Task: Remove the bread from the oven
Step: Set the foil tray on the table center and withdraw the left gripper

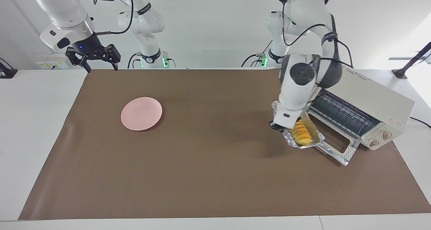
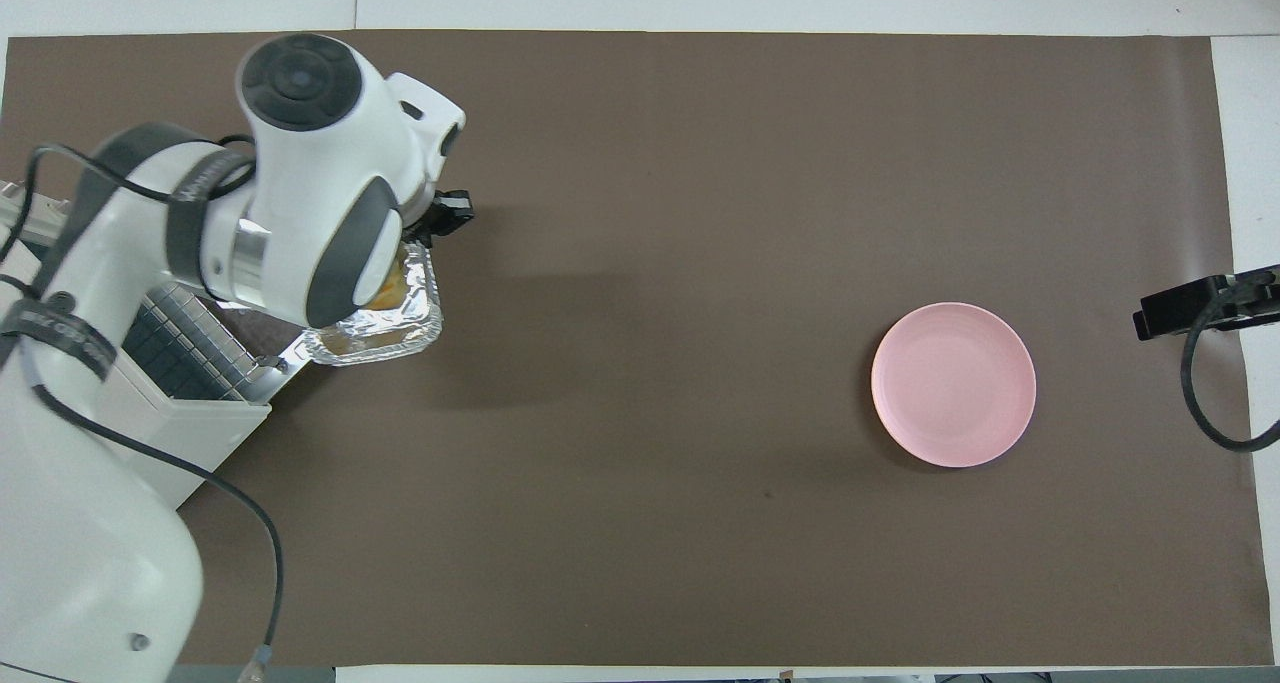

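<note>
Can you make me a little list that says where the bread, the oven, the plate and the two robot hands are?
bread: small golden-orange ridged loaf in crinkled silver foil tray, out of oven, in the air
oven: cream-white toaster oven, glass door open, rack bare
plate: round pink plate, nothing on it
left gripper: shut on tray's rim
right gripper: open, waiting above table's edge

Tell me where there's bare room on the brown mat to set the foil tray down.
The brown mat lies bare between the round pink plate and the cream toaster oven, and along its whole edge farthest from the robots. It is crowded by the oven's open glass door, where the left gripper holds the crinkled foil tray with the yellow bread.
</note>
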### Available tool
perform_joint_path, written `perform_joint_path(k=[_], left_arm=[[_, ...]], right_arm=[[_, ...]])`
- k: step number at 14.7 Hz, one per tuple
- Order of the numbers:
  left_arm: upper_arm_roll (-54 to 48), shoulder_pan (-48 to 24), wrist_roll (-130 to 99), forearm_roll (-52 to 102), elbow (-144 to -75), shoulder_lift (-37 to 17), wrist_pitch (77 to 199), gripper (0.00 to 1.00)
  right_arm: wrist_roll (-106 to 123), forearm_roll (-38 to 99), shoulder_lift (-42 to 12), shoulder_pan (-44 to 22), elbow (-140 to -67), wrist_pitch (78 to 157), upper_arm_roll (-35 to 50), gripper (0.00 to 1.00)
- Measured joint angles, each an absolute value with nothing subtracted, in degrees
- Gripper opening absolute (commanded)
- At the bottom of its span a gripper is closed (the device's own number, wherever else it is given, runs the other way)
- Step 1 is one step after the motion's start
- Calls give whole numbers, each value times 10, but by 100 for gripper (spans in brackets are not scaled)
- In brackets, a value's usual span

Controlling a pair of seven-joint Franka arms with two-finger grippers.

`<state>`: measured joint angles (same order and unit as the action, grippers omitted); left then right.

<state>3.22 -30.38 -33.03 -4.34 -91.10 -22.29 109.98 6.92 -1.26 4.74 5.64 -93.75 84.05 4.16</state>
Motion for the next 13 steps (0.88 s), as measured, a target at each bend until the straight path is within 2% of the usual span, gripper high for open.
perform_joint_path(k=[3, 6, 7, 8, 9, 10, 11, 13], left_arm=[[33, -399, -343, 3, -899, -268, 1135, 0], [35, -432, -344, 28, -887, -295, 1174, 0], [35, -435, -344, 31, -887, -300, 1185, 6], [35, -436, -345, 34, -887, -302, 1188, 40], [35, -436, -347, 36, -887, -303, 1188, 58], [36, -436, -351, 36, -886, -303, 1187, 91], [39, -436, -355, 36, -882, -303, 1182, 100], [51, -434, -361, 36, -859, -303, 1146, 100]], right_arm=[[69, -13, 47, 56, -937, 840, 42, 100], [69, -13, 47, 56, -937, 840, 42, 100], [69, -13, 47, 56, -937, 840, 42, 100], [69, -13, 47, 56, -937, 840, 42, 100], [69, -13, 47, 56, -937, 840, 42, 100], [69, -13, 47, 56, -937, 840, 42, 100], [69, -13, 47, 56, -937, 840, 42, 100], [69, -13, 47, 57, -938, 840, 40, 100]])
